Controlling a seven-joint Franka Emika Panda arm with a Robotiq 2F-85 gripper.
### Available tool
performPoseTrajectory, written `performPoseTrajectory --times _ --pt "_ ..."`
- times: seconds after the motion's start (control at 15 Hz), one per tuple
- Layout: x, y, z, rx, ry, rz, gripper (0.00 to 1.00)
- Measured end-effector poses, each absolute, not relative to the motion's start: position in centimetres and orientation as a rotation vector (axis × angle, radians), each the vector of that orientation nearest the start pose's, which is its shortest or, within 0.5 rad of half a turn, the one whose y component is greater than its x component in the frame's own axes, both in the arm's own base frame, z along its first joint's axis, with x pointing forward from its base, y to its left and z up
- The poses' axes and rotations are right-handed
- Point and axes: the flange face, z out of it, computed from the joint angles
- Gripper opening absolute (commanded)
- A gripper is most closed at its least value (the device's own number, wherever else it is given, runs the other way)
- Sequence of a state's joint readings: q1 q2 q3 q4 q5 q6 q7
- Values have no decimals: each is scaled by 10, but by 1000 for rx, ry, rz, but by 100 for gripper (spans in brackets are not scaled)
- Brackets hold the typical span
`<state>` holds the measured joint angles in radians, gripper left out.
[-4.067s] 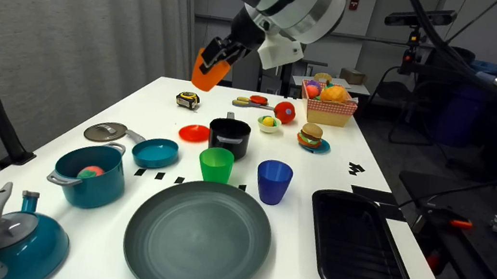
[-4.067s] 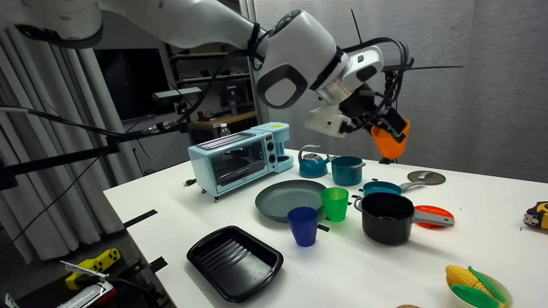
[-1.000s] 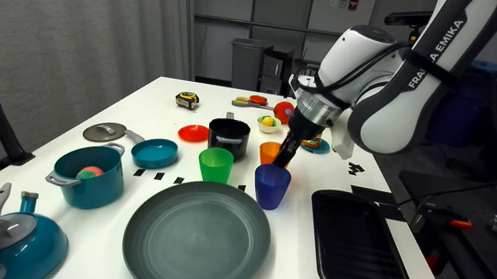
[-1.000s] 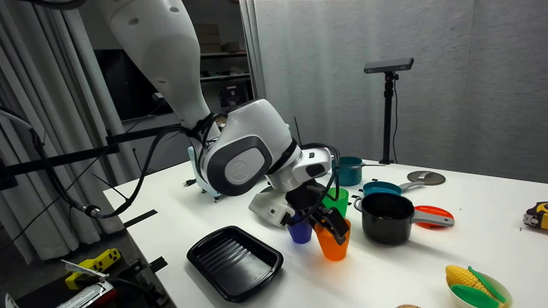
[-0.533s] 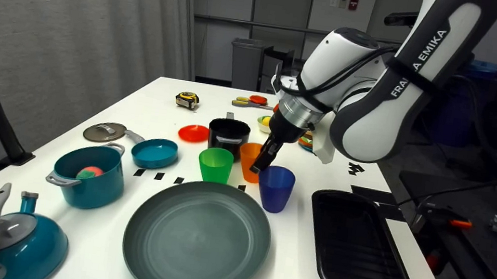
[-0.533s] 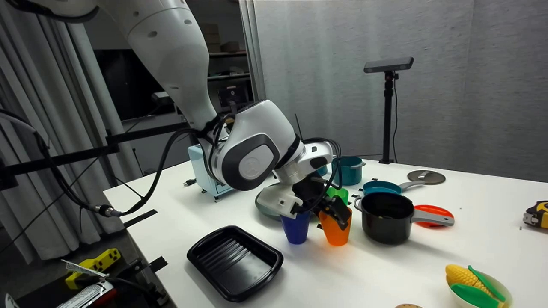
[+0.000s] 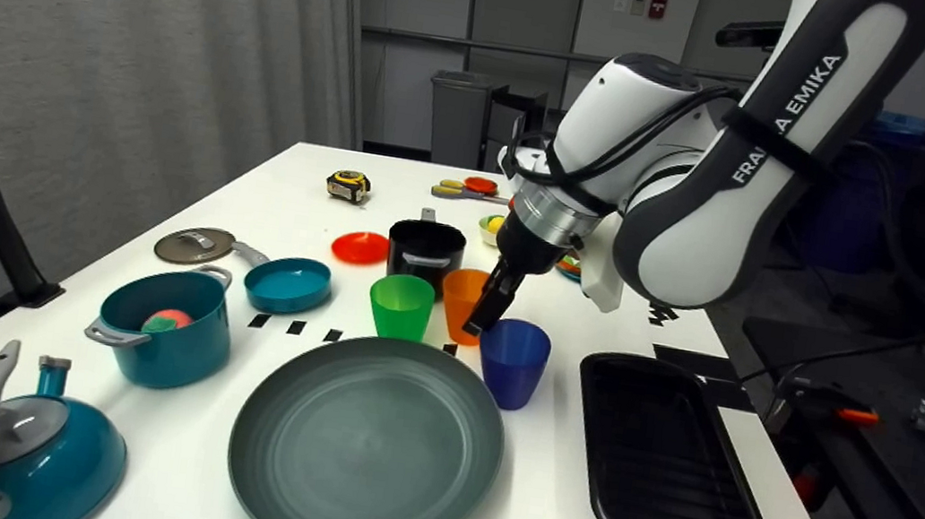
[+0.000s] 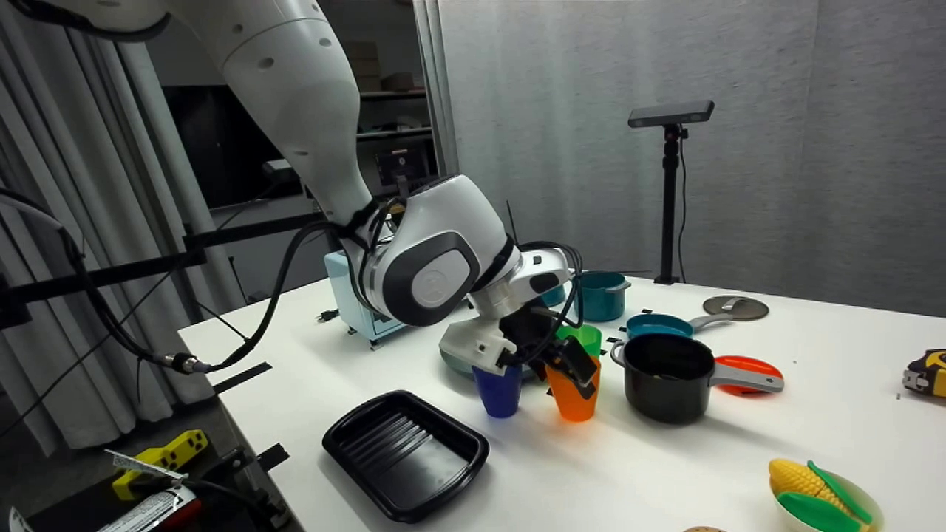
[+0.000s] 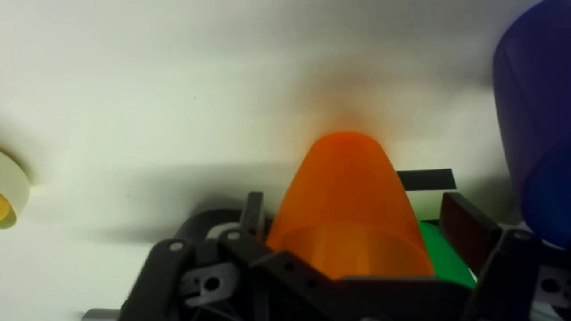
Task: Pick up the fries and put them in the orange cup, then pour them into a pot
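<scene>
- Straddling the orange cup (image 9: 348,187), the pincer (image 9: 357,216) has its jaws spread wide, 1 finger on either side. Wrist view: a gap separates the cup from the right-hand finger; the left-hand finger sits just beside the cup wall, contact uncertain.
- Orange cup: upright on the white bench (image 8: 635,473) in both exterior views.
- Blue cup (image 7: 512,371): upright, just beside the pincer; cannot tell whether they touch.
- Green cup (image 7: 401,310): upright near the orange cup, across from the blue cup in an exterior view. Part of it shows in the wrist view, between the orange cup and the right-hand finger.
- Black pot (image 8: 661,395): near the orange cup, its grey handle overlapping the red plate (image 7: 360,248) in an exterior view. A small yellowish bit (image 8: 669,377) shows inside; too small to tell whether it is the fries.
- Large grey plate (image 7: 367,454): near the green and blue cups; black tray (image 7: 673,470) to its right in an exterior view.
- Teal pot (image 7: 187,352): holds a red-and-green item (image 7: 169,320); teal pan (image 7: 288,287) and grey lid (image 7: 194,247) near it, teal kettle (image 7: 68,458) also close.
- Tape measure (image 7: 348,186): well apart from the 3 cups.
- Toy corn (image 8: 802,480): in a pale bowl (image 8: 866,496), well apart from the orange cup.
- Light blue appliance (image 8: 351,292): partly hidden behind the arm (image 8: 436,277).
</scene>
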<state>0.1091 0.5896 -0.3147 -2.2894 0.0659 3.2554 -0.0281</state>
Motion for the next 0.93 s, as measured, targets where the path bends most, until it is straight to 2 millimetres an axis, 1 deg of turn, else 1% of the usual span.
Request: performPoseTrajectory --times 0.2,0.33,0.67,0.93 --pt "541 -115 157 -3261 242 -665 100" --pt "545 -111 169 -3255 232 -700 100" --pt "554 -99 214 -3235 214 -829 100" --pt "553 -90 250 -3211 207 -897 100"
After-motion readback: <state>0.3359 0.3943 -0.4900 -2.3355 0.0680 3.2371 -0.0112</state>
